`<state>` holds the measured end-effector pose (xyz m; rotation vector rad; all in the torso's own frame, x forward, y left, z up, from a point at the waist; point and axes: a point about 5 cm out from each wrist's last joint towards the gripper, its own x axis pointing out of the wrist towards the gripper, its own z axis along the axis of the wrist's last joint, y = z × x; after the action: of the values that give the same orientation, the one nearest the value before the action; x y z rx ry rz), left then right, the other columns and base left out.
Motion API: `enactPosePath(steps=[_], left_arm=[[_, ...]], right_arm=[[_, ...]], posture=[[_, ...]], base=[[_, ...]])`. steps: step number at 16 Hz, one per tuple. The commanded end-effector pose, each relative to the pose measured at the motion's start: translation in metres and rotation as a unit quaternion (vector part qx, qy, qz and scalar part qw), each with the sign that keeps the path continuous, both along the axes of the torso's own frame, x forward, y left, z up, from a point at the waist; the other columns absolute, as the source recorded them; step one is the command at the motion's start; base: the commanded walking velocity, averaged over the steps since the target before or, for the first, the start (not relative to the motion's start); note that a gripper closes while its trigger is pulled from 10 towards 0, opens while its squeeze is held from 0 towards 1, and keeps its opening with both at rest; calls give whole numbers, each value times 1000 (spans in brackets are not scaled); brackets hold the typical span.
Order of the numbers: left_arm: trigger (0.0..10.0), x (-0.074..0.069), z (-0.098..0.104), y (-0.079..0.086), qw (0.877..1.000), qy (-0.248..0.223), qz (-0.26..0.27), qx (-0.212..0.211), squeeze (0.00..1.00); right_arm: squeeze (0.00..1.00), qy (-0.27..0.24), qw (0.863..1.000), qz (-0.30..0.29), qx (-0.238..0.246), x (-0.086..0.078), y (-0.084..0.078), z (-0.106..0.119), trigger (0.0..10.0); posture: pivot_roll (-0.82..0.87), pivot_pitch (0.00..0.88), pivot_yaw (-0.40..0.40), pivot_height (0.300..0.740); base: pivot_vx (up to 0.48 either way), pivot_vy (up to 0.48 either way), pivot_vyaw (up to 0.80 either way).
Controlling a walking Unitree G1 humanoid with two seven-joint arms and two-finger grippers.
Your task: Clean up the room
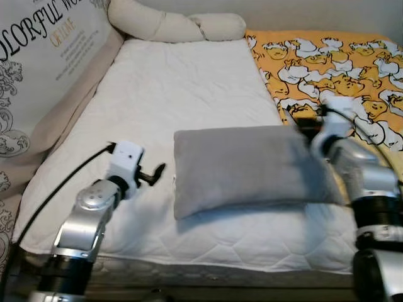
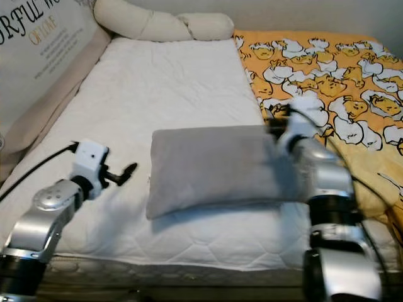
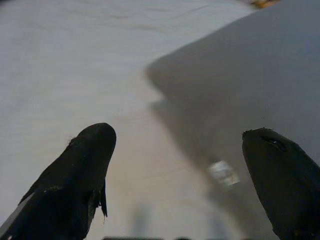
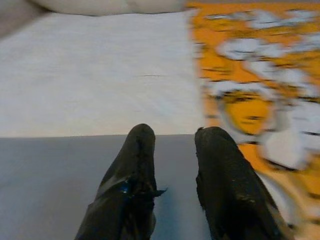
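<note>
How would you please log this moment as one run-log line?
left end effector: open, beside flat grey fabric pillow | right end effector: over pillow's far right corner | white quilted mattress

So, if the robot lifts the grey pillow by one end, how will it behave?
The grey pillow looks soft and plump, so it would probably sag and fold instead of staying flat. It seems light for its bulk. The right pincer is at its edge near the duck-print blanket; the smooth fabric might slip from a shallow pinch.

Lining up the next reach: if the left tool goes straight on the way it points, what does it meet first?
Most likely the near short edge of the grey pillow. The left tool, open, points across the white mattress toward it; depth is uncertain.
</note>
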<state>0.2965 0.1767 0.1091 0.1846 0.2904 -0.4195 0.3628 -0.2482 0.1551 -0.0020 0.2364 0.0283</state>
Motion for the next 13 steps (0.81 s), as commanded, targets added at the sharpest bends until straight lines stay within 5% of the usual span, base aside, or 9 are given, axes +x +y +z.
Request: enactPosePath(steps=[1, 3, 7, 8, 9, 13], left_arm=[[10000, 0, 3, -13, 999, 3, -41, -20, 0], [10000, -6, -2, -51, 983, 28, -178, -39, 0], [10000, 8, -29, -79, 969, 82, -234, 25, 0], [10000, 11, -36, -83, 966, 95, -235, 43, 0], [10000, 13, -42, -85, 965, 104, -231, 70, 0], [10000, 28, -50, -76, 970, 105, -184, 118, 0]], right_arm=[[1000, -7, 1000, -24, -15, 1, -8, 2, 10000], [1000, 10, 992, -101, -77, -5, -37, -10, 10000], [1000, 59, 979, -141, -132, -15, -56, -32, 10000], [725, 80, 980, -131, -127, -18, -54, -42, 10000], [0, 104, 981, -108, -121, -21, -48, -54, 10000], [0, 169, 984, 11, -61, -29, -14, -88, 10000]], posture=[[-85, 0, 25, 740], [-88, 0, 17, 740], [-97, 0, 5, 740], [-99, 0, 6, 740], [-99, 0, 6, 740], [-102, 0, 8, 740]], base=[[0, 0, 0], [0, 0, 0], [0, 0, 0], [0, 0, 0], [0, 0, 0], [0, 0, 0]])
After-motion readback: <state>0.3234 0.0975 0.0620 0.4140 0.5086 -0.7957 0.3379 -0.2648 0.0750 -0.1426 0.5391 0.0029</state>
